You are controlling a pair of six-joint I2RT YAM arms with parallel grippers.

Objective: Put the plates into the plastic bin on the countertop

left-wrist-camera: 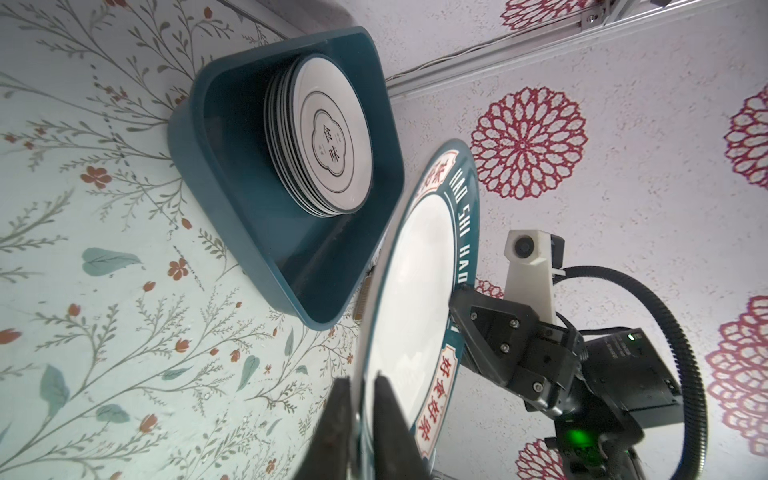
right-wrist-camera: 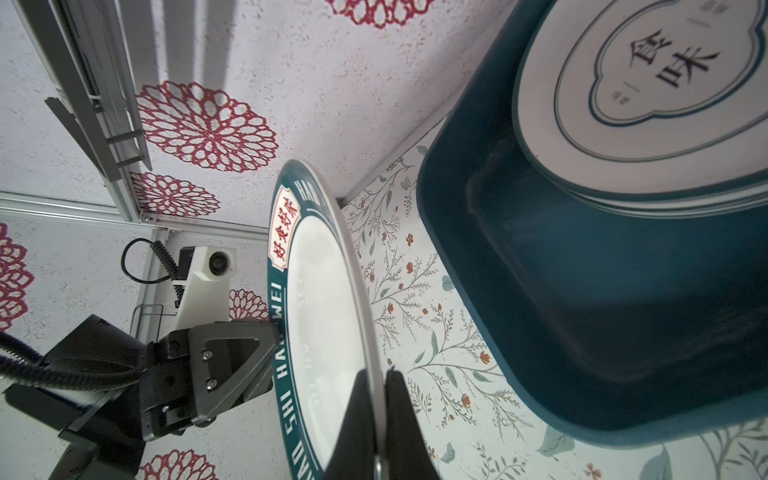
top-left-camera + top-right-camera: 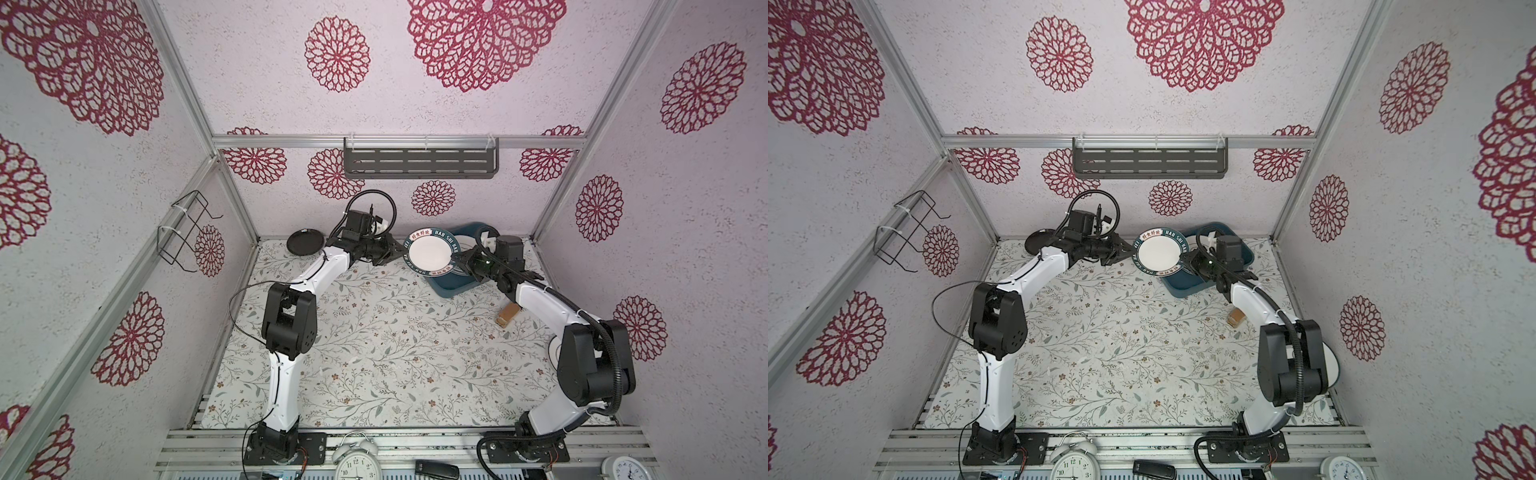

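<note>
Teal-rimmed plate (image 3: pixel 430 255) clamped by right gripper (image 3: pixel 460 261), hold of left gripper (image 3: pixel 401 249) unclear — stack (image 1: pixel 332 141) already in plastic bin (image 3: pixel 451 289), black plate (image 3: pixel 304 242) left at countertop (image 3: pixel 395 353) far-left corner.

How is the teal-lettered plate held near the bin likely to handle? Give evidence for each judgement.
The teal-lettered plate is probably stiff: pinched at its rim by the right gripper, it shows no sag. Its glossy face looks slippery, so an edge pinch could slide. It seems hard and may chip if dropped on the stacked plates in the plastic bin.
</note>
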